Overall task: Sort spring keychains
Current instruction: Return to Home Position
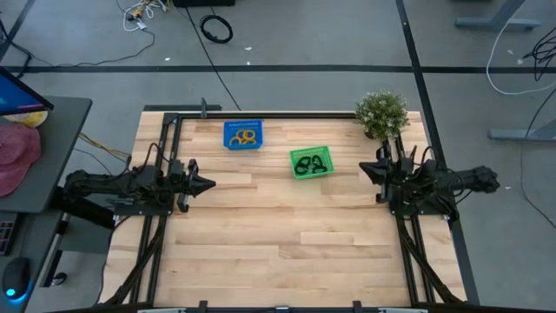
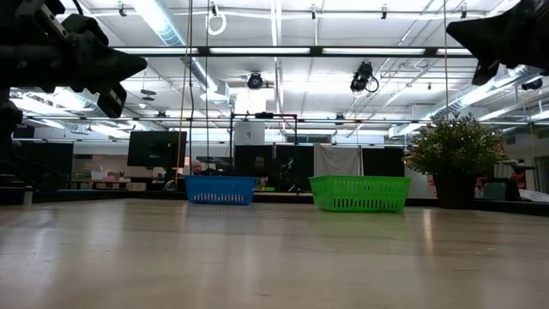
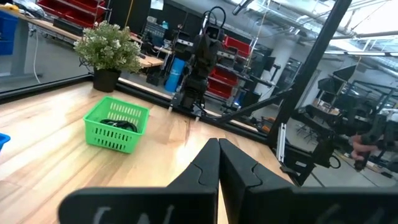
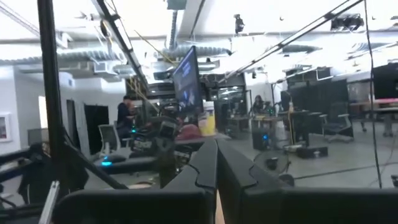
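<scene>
Pale wooden tabletop (image 1: 287, 248) bears a blue plastic mesh basket (image 2: 220, 190) at eleven o'clock holding orange coiled spring keychains (image 1: 245, 136), a green plastic mesh basket (image 2: 360, 194) at one o'clock holding black coiled spring keychains (image 1: 309, 165), with the left gripper (image 1: 208, 183) at nine and the right gripper (image 1: 364, 169) at three both empty, fingers pressed together.

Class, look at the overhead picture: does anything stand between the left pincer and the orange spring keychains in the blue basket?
Nothing but the wall of the blue basket. The orange spring keychains lie inside it. The left pincer hovers off to the basket's left, with only bare table between them.
</scene>
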Robot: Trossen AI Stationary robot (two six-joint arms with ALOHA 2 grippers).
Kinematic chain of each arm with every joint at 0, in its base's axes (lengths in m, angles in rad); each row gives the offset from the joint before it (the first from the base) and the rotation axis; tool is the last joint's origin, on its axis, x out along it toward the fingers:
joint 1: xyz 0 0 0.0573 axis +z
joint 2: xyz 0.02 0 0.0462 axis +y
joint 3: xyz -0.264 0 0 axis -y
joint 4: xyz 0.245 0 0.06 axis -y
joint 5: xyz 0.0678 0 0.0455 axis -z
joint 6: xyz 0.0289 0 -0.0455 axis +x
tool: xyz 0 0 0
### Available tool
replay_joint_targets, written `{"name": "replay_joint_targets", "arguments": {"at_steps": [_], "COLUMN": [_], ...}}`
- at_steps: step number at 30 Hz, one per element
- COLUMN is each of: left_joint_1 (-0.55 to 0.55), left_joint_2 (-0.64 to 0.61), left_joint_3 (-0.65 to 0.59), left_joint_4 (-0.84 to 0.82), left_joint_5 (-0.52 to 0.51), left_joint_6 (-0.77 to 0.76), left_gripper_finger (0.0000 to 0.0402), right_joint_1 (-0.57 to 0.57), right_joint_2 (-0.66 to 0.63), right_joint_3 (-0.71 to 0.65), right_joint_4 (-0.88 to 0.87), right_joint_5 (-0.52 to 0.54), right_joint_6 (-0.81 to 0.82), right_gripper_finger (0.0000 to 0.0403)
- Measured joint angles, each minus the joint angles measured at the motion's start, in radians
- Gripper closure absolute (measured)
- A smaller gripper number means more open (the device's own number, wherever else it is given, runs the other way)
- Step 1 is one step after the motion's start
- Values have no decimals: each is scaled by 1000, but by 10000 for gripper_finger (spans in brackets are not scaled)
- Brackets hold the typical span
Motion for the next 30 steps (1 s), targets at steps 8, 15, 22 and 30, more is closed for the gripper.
{"name": "replay_joint_targets", "arguments": {"at_steps": [8,15,22,30], "left_joint_1": [0,0,0,0], "left_joint_2": [0,0,0,0], "left_joint_3": [0,0,0,0], "left_joint_4": [2,2,2,2], "left_joint_5": [0,0,0,0], "left_joint_6": [0,0,0,0], "left_gripper_finger": [397,397,396,396], "right_joint_1": [-51,-53,-53,-53], "right_joint_2": [0,3,12,12], "right_joint_3": [0,-2,-1,-1], "right_joint_4": [-62,-339,-336,-336], "right_joint_5": [-126,-162,-199,-196], "right_joint_6": [-41,-143,-173,-188], "right_gripper_finger": [396,396,396,396]}}
